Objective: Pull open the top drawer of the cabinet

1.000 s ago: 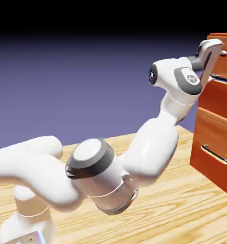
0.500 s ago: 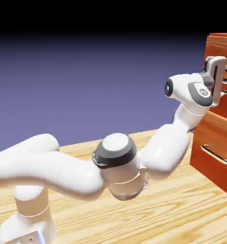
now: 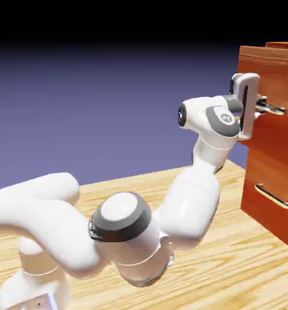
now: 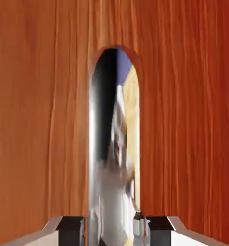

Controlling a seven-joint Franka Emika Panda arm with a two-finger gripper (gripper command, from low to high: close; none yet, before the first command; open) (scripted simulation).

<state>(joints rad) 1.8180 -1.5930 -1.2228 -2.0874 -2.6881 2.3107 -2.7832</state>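
The cabinet [image 3: 268,172] stands at the exterior view's right. Its top drawer [image 3: 270,72] juts out to the left, past the drawer front below it. My gripper [image 3: 265,109] is shut on the top drawer's silver bar handle [image 3: 273,111], with the hand held level against the front. In the hand view the shiny handle [image 4: 111,144] runs up the middle of the picture over reddish wood [image 4: 39,120]. It sits between my two grey fingertips [image 4: 70,231], and my gripper [image 4: 115,231] is closed around it.
The lower drawer front with its own silver handle [image 3: 272,195] sits under the top one. The pale wood tabletop [image 3: 243,266] reaches to the cabinet's foot. My arm's elbow [image 3: 125,233] bulks over the table's middle.
The hand dropped from above onto the handle and closed on it. It then moved left, and the top drawer front slid out with it.
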